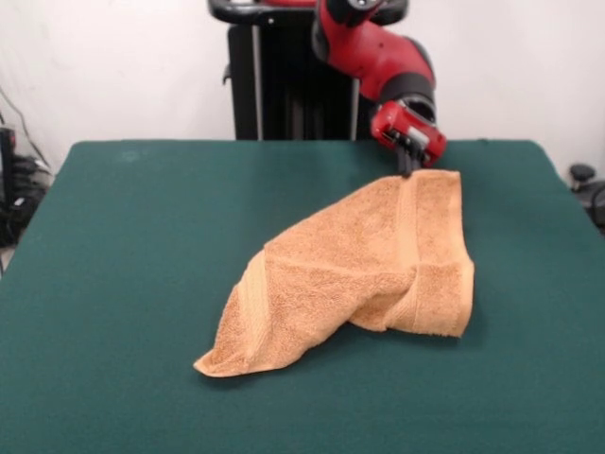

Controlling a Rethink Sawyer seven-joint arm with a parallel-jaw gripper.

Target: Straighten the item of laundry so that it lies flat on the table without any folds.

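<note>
Front view: small orange-tan terry-cloth towel (354, 274), folded on dark green felt-topped table (123, 246), is being pinched at its raised far edge by closed red-black gripper (407, 168), presumably so folds can be pulled out.

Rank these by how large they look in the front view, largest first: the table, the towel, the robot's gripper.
1. The table, which fills most of the picture.
2. The towel, rumpled and folded on the table.
3. The gripper, smallest, at the towel's far edge; it is farthest from the camera, so it looks smaller still.
</note>
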